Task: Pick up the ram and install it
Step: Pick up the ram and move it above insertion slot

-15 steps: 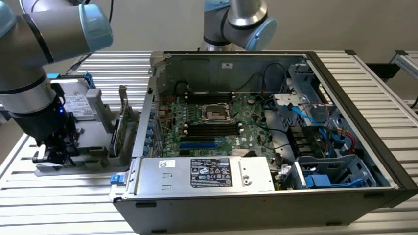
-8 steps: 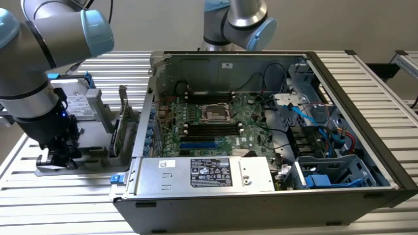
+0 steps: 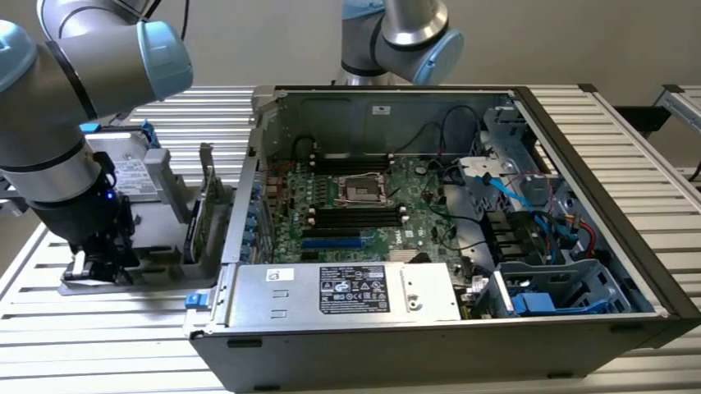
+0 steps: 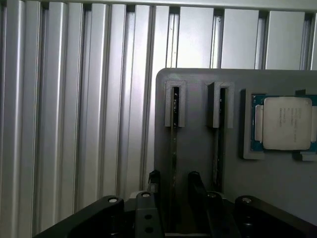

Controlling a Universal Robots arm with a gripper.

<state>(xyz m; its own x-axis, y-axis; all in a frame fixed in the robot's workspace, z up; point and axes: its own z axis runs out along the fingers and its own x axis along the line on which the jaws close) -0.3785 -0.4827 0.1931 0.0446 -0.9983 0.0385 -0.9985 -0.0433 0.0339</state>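
In the wrist view, the ram (image 4: 174, 141) stands on edge in a slot of the grey holder (image 4: 198, 163), showing as a thin dark strip. A second stick (image 4: 218, 144) stands in the neighbouring slot. My gripper (image 4: 174, 184) is open, with one black finger on each side of the first stick and a small gap to it on both sides. In the exterior view, the gripper (image 3: 97, 264) is low over the grey holder (image 3: 153, 238), on the exterior view's left of the open computer case (image 3: 438, 328). The motherboard's black memory slots (image 3: 353, 217) lie inside the case.
A processor chip (image 4: 286, 123) rests in a recess of the holder beside the sticks. A green expansion card (image 3: 205, 205) stands upright in the holder, on its side near the case. A power supply (image 3: 345, 291) and cables (image 3: 526, 197) sit inside the case. A ribbed aluminium table (image 3: 98, 336) lies underneath.
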